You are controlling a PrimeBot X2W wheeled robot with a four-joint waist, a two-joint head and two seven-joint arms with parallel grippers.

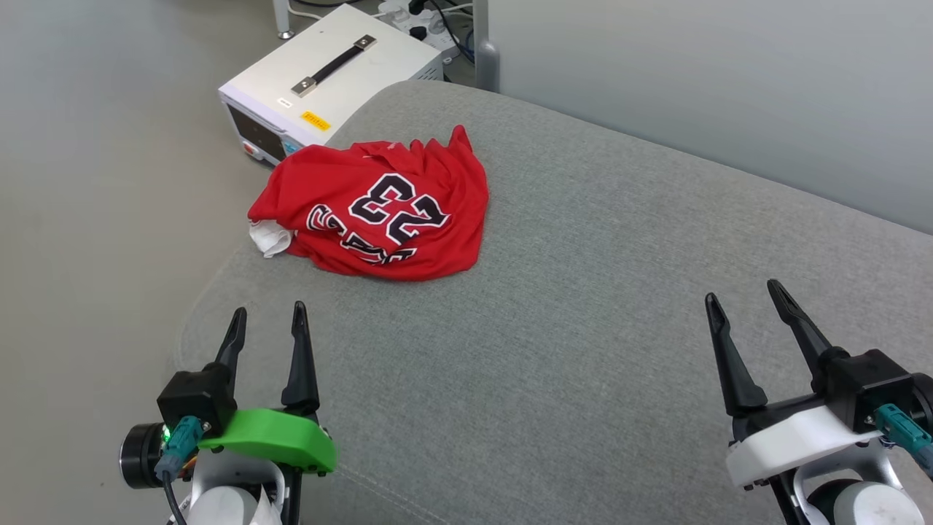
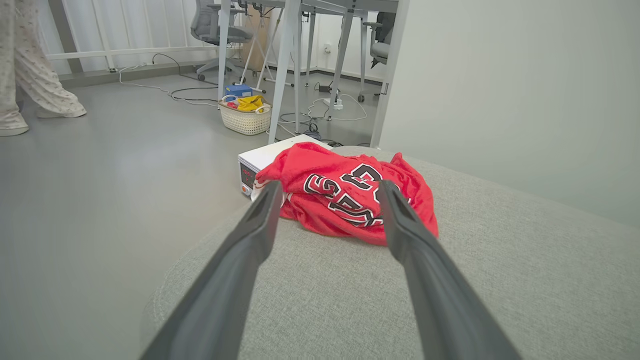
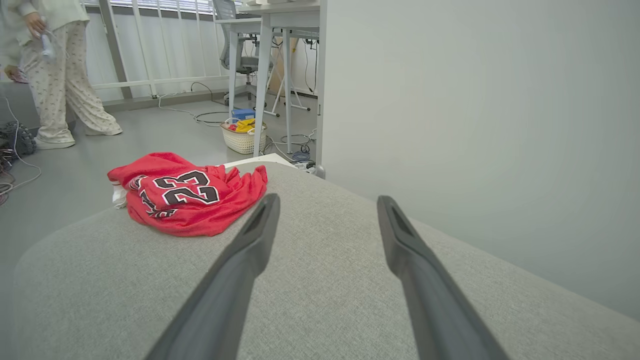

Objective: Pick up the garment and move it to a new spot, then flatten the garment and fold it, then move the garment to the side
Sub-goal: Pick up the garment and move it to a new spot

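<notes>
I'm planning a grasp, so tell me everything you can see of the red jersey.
The red jersey lies crumpled in a loose heap near the far left edge of the grey upholstered surface, resting on it alone. The cloth looks thin and soft. A black, white-outlined number 23 and creased lettering face up. A bunched white sleeve pokes out at its left end.

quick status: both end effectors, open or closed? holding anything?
Left end effector: open, holding nothing, short of the garment.
Right end effector: open, holding nothing, above the grey cushion.
</notes>
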